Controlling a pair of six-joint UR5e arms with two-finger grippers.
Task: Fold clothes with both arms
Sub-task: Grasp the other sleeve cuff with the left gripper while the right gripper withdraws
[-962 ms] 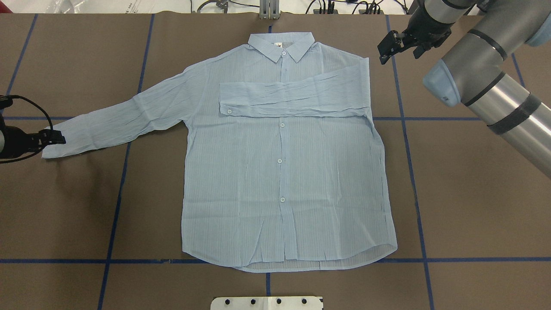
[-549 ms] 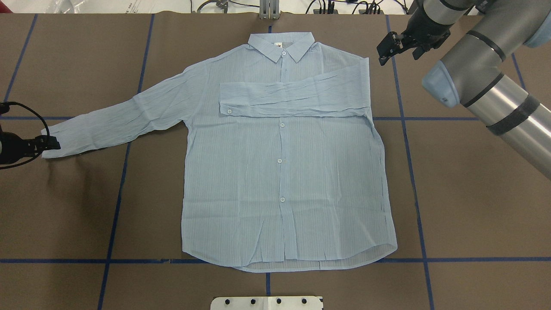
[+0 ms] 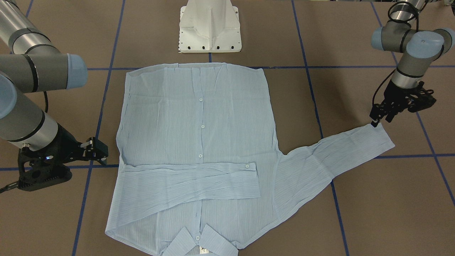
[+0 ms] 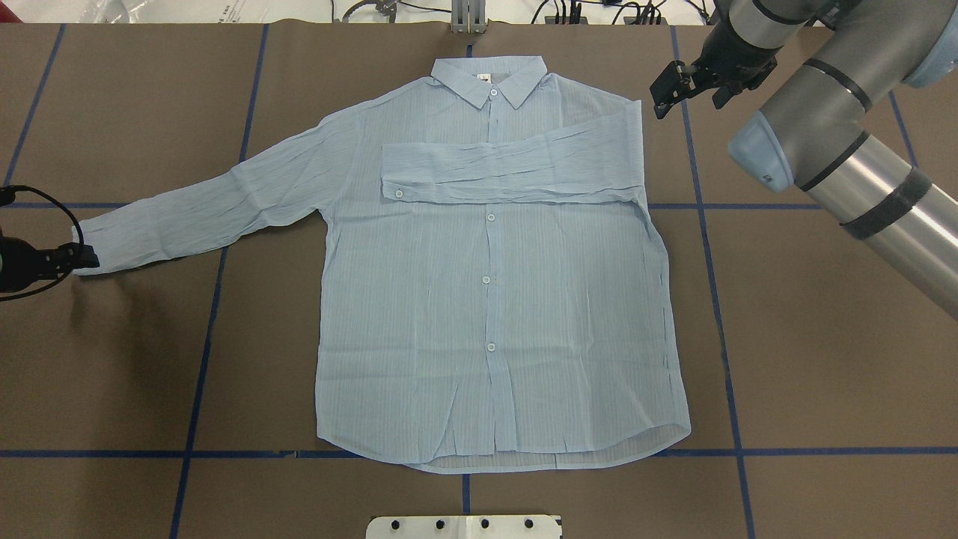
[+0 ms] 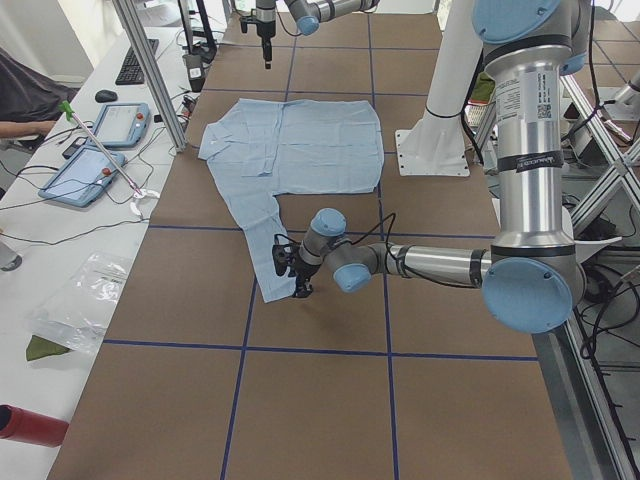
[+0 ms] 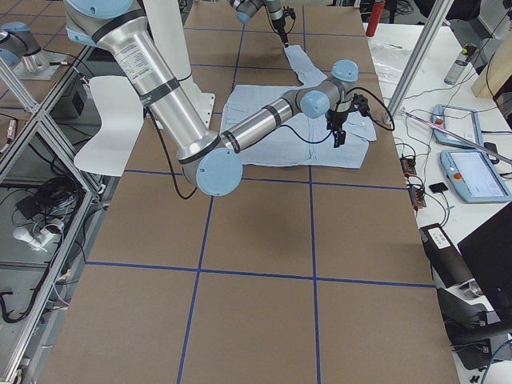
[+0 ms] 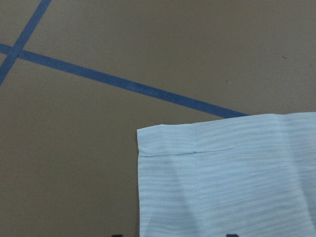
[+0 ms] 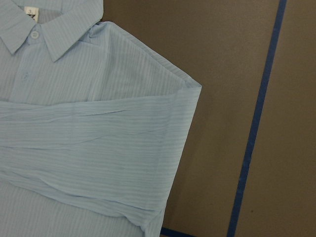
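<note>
Now at cuff (image 7: 197, 143): left end effector (image 4: 87, 257) stood nearest, fingers apart.
Sleeve (image 4: 217, 202) axis: ran from it toward shirt (image 4: 486, 314).
Right end effector (image 4: 668, 93): apart, beside the opposite shoulder.

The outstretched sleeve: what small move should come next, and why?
Probably the left gripper should close on the cuff. The other sleeve already lies folded across the shirt front, while the outstretched sleeve lies flat on the table. The gripper sits at the cuff's corner, apparently open and holding nothing.

Shirt (image 4: 494, 322) on table (image 4: 823, 359), one sleeve (image 4: 509, 174) across chest
</note>
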